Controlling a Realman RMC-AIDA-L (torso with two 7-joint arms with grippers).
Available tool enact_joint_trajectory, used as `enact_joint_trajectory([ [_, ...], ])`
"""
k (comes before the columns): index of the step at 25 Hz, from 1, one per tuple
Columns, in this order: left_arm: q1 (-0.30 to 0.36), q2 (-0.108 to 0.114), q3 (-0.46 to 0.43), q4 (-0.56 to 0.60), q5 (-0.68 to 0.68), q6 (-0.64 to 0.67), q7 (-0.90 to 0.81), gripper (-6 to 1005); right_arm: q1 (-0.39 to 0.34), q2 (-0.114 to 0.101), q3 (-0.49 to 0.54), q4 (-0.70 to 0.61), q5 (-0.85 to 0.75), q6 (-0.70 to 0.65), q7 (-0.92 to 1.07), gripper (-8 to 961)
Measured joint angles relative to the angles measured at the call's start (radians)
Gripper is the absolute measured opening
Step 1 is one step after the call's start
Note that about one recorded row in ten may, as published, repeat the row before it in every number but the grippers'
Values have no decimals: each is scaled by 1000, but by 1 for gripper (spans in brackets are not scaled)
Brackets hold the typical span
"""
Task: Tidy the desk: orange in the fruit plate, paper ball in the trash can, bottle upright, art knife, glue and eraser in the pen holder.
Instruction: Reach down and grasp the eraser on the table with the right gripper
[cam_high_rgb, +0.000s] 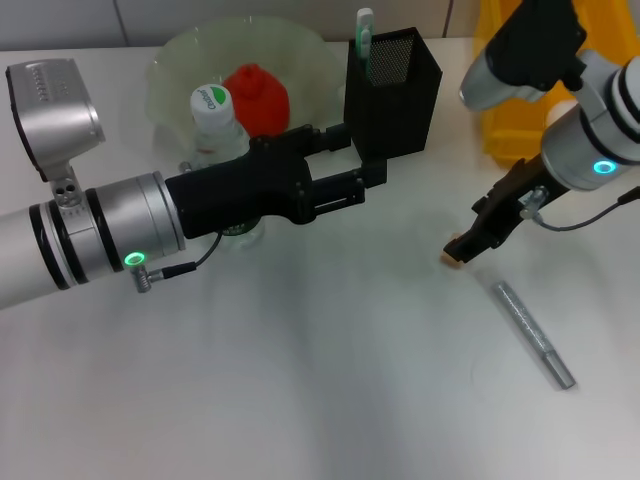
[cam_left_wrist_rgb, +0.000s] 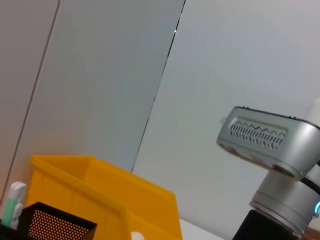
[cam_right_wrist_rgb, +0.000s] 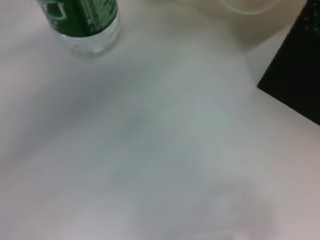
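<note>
A clear bottle (cam_high_rgb: 215, 120) with a white cap and green label stands upright in front of the pale green fruit plate (cam_high_rgb: 180, 60), which holds a red-orange fruit (cam_high_rgb: 258, 95). The black mesh pen holder (cam_high_rgb: 395, 85) has a green-and-white glue stick (cam_high_rgb: 364, 35) in it. A silver art knife (cam_high_rgb: 535, 335) lies on the table at the right. My left gripper (cam_high_rgb: 352, 158) is open and empty, just left of the pen holder. My right gripper (cam_high_rgb: 468, 243) is shut on a small tan eraser (cam_high_rgb: 452, 258) low over the table, left of the knife. No paper ball shows.
A yellow bin (cam_high_rgb: 515, 110) stands at the back right, behind my right arm; it also shows in the left wrist view (cam_left_wrist_rgb: 100, 195) beside the pen holder (cam_left_wrist_rgb: 50, 225). The right wrist view shows the bottle's base (cam_right_wrist_rgb: 82, 25) and the pen holder's corner (cam_right_wrist_rgb: 300, 85).
</note>
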Motion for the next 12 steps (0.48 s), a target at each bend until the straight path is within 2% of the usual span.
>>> enact_joint_trajectory([
  [12,-7,0,0,0,-15,0,0,712,78,3,-14,150,0,37,-27,710],
])
